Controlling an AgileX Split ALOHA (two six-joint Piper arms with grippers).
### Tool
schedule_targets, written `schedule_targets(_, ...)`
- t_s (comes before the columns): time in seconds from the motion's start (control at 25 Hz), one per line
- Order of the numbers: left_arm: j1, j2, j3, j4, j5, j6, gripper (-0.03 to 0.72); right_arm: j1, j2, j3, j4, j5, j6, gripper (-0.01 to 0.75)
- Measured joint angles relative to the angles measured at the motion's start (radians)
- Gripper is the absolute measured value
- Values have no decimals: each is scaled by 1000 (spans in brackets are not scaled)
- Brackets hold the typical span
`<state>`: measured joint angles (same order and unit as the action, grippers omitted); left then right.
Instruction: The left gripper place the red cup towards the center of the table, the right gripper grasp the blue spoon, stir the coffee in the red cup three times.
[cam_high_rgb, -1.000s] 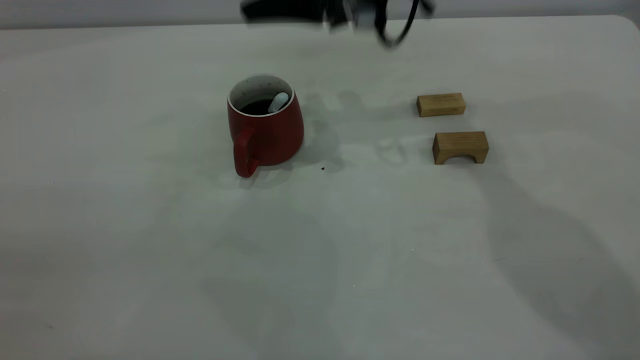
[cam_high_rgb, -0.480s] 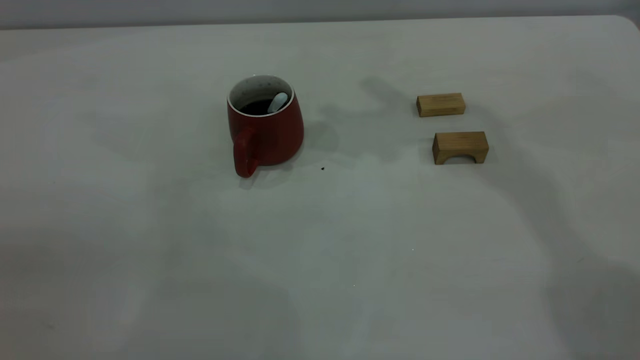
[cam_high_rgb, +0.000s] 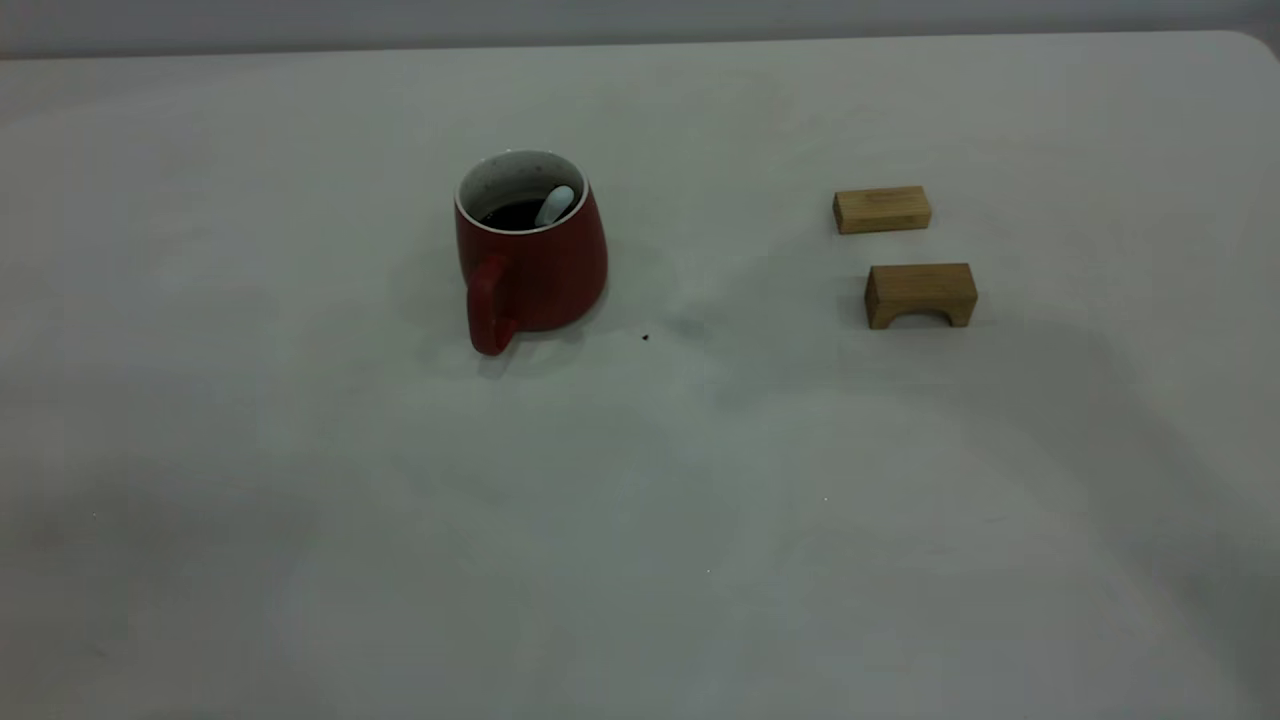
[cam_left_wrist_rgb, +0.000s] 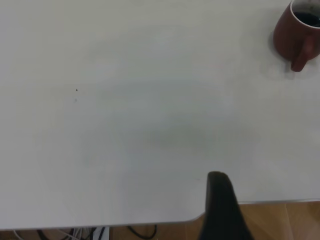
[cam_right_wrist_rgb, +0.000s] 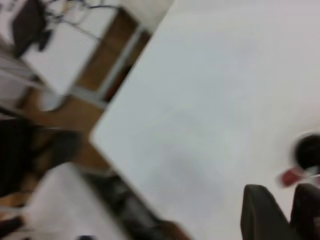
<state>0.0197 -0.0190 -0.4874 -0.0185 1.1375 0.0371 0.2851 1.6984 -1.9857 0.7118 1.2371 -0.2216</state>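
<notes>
Off-white bench (cam_high_rgb: 640, 520) with a rounded corner at the far right. Resting directly on it: the red cup (cam_high_rgb: 530, 262), upright, left of centre, handle turned toward the camera; a plain rectangular wooden block (cam_high_rgb: 882, 209) to the right, well apart from the cup; an arch-shaped wooden block (cam_high_rgb: 921, 294) just nearer the camera than the plain block, the two not touching. A small dark speck (cam_high_rgb: 645, 337) lies near the cup's base.

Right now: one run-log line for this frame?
red cup: upright on table | blue spoon: in cup, coffee inside | left tool, right tool: both clear of cup
</notes>
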Motion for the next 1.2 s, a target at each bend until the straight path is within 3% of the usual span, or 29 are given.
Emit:
schedule_targets(0.2,0,0,0,0,0,0,551,0,-201,123,-193,0,32,186)
schedule_targets(0.64,0,0,0,0,0,0,551,-16,-783,796,-421,0,8,201)
schedule_targets(1.2,0,0,0,0,0,0,551,-311,-1410,1256,-505,0,-1,219)
